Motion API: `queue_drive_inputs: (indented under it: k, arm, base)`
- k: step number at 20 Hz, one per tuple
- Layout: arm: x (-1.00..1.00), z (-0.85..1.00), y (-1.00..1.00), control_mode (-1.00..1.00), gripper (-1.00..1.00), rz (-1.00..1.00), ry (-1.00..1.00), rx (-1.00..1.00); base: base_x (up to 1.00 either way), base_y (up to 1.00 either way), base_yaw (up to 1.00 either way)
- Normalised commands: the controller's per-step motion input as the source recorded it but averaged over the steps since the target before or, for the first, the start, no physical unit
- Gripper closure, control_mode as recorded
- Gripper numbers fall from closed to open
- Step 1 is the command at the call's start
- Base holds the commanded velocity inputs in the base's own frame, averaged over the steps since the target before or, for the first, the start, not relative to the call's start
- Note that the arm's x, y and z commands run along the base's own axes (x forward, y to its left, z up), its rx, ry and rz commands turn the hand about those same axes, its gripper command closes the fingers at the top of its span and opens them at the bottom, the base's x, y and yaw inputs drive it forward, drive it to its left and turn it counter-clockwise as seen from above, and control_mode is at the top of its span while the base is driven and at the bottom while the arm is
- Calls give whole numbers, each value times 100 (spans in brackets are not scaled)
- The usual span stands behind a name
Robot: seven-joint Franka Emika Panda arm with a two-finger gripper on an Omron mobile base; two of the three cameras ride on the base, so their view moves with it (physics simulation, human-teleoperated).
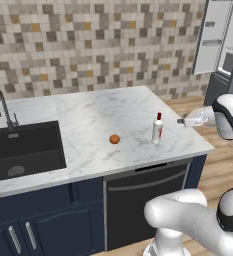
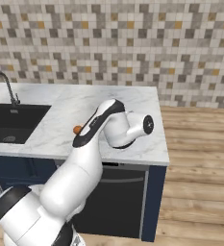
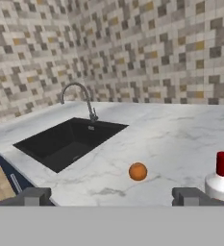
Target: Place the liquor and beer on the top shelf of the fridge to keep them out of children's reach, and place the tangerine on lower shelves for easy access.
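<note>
gripper point(image 1: 180, 120) hangs in the air just off the right end of the counter point(image 1: 98, 120), pointing sideways across the top. its two dark fingertips point(image 3: 186, 196) stand far apart, as wide as they go, and nothing is between them. it holds nothing and touches nothing.

the liquor point(image 1: 157, 129) is the nearest thing to grab. it stands straight up on the counter, red cap on top, so its long way runs up and down. it is close in front of the gripper and a bit to one side: in the hand view the bottle point(image 3: 221, 180) sits by the right fingertip, not in the middle of the gap. so i think the hand has to slide over a little until the bottle is between the fingers, then push forward and squeeze.

the tangerine point(image 1: 114, 139) lies on the counter farther along, between the bottle and the sink point(image 1: 23, 147). it is well apart from the gripper and from the bottle. in the right base view just a bit of it point(image 2: 77, 129) peeks out from behind the arm.

the fridge point(image 1: 223, 45) is off to the right, past the end of the counter, with its door open. i cannot see the beer from here, and the shelves are too hard to make out.
</note>
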Motion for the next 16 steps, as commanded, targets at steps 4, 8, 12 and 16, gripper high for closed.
queue_drive_inputs:
  k: [4, 8, 12, 16]
  arm:
    - [13, -23, 1, -100, -100, 1, -16, 0]
    - [18, -23, 1, -100, -100, 0, -15, 0]
    - [22, -24, 1, -100, -100, 0, -12, 0]
    - [24, -7, 3, -100, -100, 0, -1, 0]
  base:
    - [0, 0, 0]
    - [0, 0, 0]
    - [0, 0, 0]
    - [0, 0, 0]
